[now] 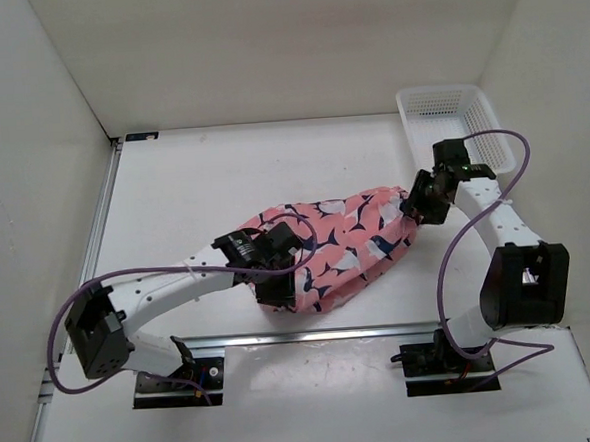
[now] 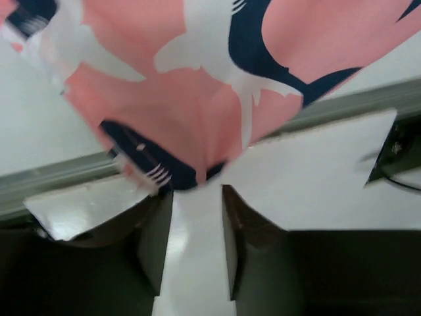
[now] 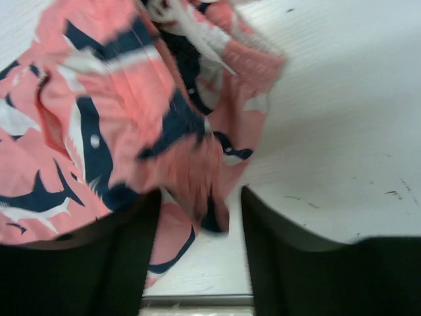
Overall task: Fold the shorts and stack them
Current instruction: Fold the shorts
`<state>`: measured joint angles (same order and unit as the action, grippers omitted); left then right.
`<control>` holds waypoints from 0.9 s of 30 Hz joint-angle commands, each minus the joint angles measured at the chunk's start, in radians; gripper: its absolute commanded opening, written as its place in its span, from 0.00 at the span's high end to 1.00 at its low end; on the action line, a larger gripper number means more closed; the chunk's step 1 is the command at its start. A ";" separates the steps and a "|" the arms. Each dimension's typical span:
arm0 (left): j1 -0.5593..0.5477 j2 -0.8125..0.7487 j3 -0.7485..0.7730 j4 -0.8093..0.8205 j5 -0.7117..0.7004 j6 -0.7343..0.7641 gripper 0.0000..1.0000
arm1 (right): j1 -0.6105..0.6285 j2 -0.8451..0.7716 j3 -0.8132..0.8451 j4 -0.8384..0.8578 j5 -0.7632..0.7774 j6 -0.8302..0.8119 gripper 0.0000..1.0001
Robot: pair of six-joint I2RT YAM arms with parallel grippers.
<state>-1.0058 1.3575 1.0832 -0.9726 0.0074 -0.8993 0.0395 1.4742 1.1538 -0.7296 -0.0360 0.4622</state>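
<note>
Shorts (image 1: 351, 243): one pair, salmon-pink with navy-and-white sharks, bunched in a loose, rumpled heap; no neat fold visible.
Position of shorts: on the table (image 1: 232, 175), about mid-table, lying slantwise from near-left to far-right.
Left gripper (image 1: 279, 287): at the near-left end of the shorts. In the left wrist view, which is blurred, the jaws stand apart with bare table showing between them. A point of cloth sits at the mouth of the gap and is not pinched.
Right gripper (image 1: 412, 206): at the far-right end of the shorts. Its jaws are parted. A fold of cloth hangs in the gap, with table visible beside it, so no clamp is seen.
Basket (image 1: 437, 90): white mesh, far-right corner of the table, beyond the right gripper; the shorts lie outside it.
Rail (image 1: 312, 333): metal, along the near edge, close to the shorts' near-left end.
</note>
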 commanded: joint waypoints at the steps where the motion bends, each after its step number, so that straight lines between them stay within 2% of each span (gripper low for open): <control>1: -0.002 0.061 0.013 -0.017 -0.027 -0.033 0.49 | -0.007 -0.014 -0.035 0.078 0.103 0.003 0.37; 2: -0.002 0.071 0.029 -0.040 -0.047 -0.033 0.17 | -0.007 -0.014 -0.026 0.078 0.104 0.003 0.29; 4: -0.002 0.071 0.052 -0.063 -0.087 -0.052 0.00 | -0.007 -0.041 -0.026 0.078 0.104 0.022 0.26; 6: -0.002 0.058 0.052 -0.083 -0.113 -0.075 0.00 | -0.007 -0.093 -0.035 0.078 0.114 0.035 0.26; 9: 0.048 0.035 -0.031 -0.058 -0.097 -0.101 0.03 | -0.007 -0.149 -0.078 0.078 0.102 0.035 0.26; 13: 0.149 0.015 -0.192 0.084 -0.024 -0.110 0.03 | -0.007 -0.182 -0.135 0.078 0.070 0.035 0.27; 14: 0.165 0.028 -0.203 0.162 0.023 -0.081 0.00 | -0.007 -0.198 -0.146 0.078 0.070 0.035 0.27; 16: 0.177 0.081 -0.203 0.218 0.077 -0.032 0.00 | -0.007 -0.209 -0.170 0.078 0.059 0.035 0.27; 18: 0.173 0.196 -0.126 0.218 0.092 0.005 0.00 | -0.007 -0.218 -0.184 0.087 0.059 0.035 0.26; 20: 0.135 0.280 -0.053 0.218 0.092 0.005 0.00 | -0.007 -0.227 -0.193 0.087 0.050 0.035 0.26; 25: 0.121 0.391 0.030 0.238 0.100 0.005 0.00 | -0.007 -0.248 -0.184 0.078 0.050 0.026 0.26; 27: 0.130 0.431 0.049 0.238 0.080 0.005 0.08 | -0.007 -0.249 -0.184 0.078 0.050 0.026 0.26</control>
<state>-0.8833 1.7679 1.0908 -0.7769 0.0902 -0.9062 0.0383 1.2594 0.9577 -0.6621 0.0212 0.4911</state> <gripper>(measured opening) 0.936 0.743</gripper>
